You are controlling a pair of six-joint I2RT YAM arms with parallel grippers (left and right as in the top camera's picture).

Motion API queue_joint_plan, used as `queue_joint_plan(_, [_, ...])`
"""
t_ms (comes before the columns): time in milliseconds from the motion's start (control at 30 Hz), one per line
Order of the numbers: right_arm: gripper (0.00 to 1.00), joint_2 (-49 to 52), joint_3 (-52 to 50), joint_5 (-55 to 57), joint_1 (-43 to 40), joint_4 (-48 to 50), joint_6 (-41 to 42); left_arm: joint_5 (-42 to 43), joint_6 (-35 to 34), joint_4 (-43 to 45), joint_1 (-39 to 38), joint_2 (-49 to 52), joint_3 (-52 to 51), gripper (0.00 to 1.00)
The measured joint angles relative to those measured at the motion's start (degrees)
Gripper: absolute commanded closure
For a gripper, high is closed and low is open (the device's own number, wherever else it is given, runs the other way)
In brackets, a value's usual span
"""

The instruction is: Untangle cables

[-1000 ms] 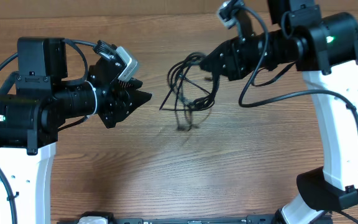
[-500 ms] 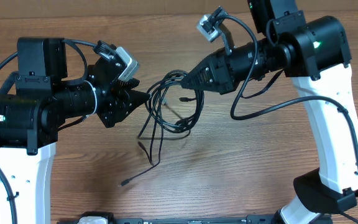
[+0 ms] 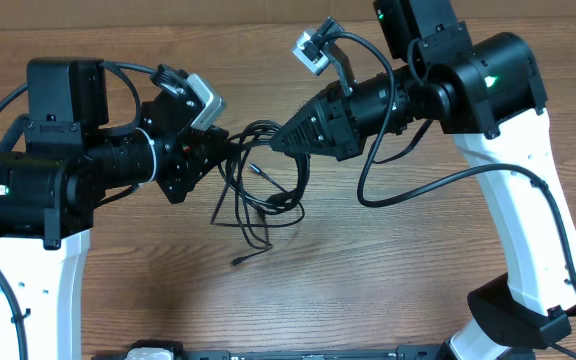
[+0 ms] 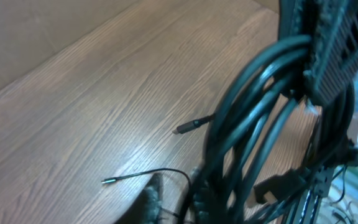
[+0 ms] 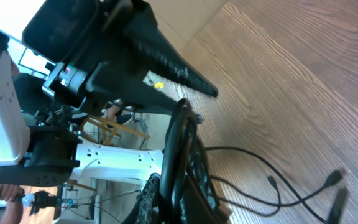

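Note:
The cables [image 3: 264, 188] are thin black wires bunched in loops, held above the wooden table between my two grippers. My right gripper [image 3: 276, 143] reaches in from the right and is shut on the top of the loops. My left gripper [image 3: 230, 145] meets the same bundle from the left, jaws closed onto a strand. Loose ends dangle down, one plug [image 3: 238, 262] near the table. The left wrist view is filled by blurred cables [image 4: 247, 118], with a plug [image 4: 188, 126] beyond. In the right wrist view the cables [image 5: 180, 140] rise from between the right gripper [image 5: 179, 202] fingers.
A brown cardboard wall [image 3: 168, 10] borders the far edge of the table [image 3: 368, 290]. The left arm's white column [image 3: 38, 290] stands at front left and the right arm's white column [image 3: 538, 250] at front right. Thick arm cables [image 3: 418, 185] arc under the right arm.
My right gripper has carried the bundle leftward to the left gripper. The left gripper's jaws have closed onto the loops. The dangling ends have swung left and lower.

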Motion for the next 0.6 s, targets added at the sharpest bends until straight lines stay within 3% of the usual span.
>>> queue_joint_plan(333, [0.96, 0.00, 0.00, -0.24, 1.16, -0.02, 0.31, 0.02, 0.31, -0.22, 0.02, -0.02, 0.00, 0.95])
queue_joint_plan(600, [0.96, 0.00, 0.00, 14.69, 0.48, -1.38, 0.28, 0.07, 0.13, -0.74, -0.09, -0.02, 0.00, 0.96])
